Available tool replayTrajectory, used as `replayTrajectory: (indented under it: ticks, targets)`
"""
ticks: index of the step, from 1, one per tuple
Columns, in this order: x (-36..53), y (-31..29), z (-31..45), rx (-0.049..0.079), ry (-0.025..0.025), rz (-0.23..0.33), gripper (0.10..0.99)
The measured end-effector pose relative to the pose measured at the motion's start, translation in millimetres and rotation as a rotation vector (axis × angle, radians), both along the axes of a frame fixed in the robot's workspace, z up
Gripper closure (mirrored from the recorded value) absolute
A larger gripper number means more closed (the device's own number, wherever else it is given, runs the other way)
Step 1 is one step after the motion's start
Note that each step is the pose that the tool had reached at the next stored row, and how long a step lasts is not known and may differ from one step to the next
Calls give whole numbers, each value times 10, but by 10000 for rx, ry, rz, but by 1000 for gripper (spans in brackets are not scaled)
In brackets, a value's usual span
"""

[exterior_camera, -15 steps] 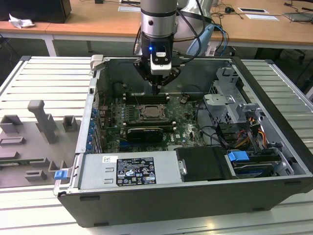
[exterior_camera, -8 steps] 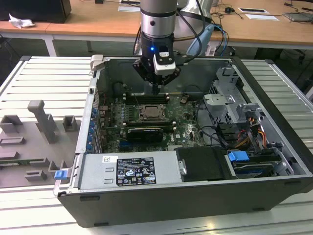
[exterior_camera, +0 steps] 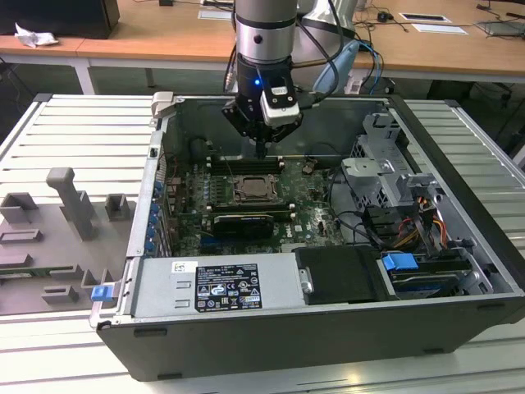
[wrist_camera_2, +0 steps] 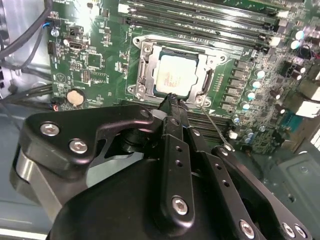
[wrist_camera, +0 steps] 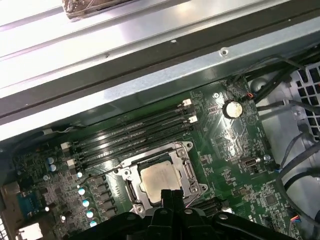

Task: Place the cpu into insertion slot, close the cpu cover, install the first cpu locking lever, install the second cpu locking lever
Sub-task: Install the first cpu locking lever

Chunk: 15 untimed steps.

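Note:
The cpu (wrist_camera_2: 175, 75) (wrist_camera: 158, 180), a pale silver square, lies in the insertion slot (exterior_camera: 254, 189) on the green board. The shiny cpu cover (wrist_camera_2: 145, 67) (wrist_camera: 184, 159) lies flat around it, and the chip shows through its window. A thin wire locking lever (wrist_camera_2: 215, 127) runs out from one socket corner. My gripper (exterior_camera: 261, 150) hangs well above the socket, inside the open computer case. In both wrist views its black fingers are shut together with nothing between them, and the gripper (wrist_camera_2: 172, 99) (wrist_camera: 170, 192) has its tip well above the cover.
Long memory slots (wrist_camera: 135, 131) run beside the socket. A black graphics card (exterior_camera: 242, 222) sits in front of it. The power supply (exterior_camera: 213, 283), a drive cage (exterior_camera: 385, 176) and cables (exterior_camera: 361, 226) crowd the case. Grey fixtures (exterior_camera: 74, 205) stand outside on the exterior view's left.

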State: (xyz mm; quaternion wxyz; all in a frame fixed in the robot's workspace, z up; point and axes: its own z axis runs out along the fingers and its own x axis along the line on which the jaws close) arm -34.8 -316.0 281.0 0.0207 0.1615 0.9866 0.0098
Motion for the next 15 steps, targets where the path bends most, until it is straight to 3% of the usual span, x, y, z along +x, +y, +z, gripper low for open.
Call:
replayTrajectory:
  ticks: [6, 11, 15]
  targets:
    - [0, 0, -3, -3, 0, 2044, 980]
    - [0, 0, -7, -3, 0, 3431, 980]
    - [-24, 0, -9, -2, -1, 3642, 980]
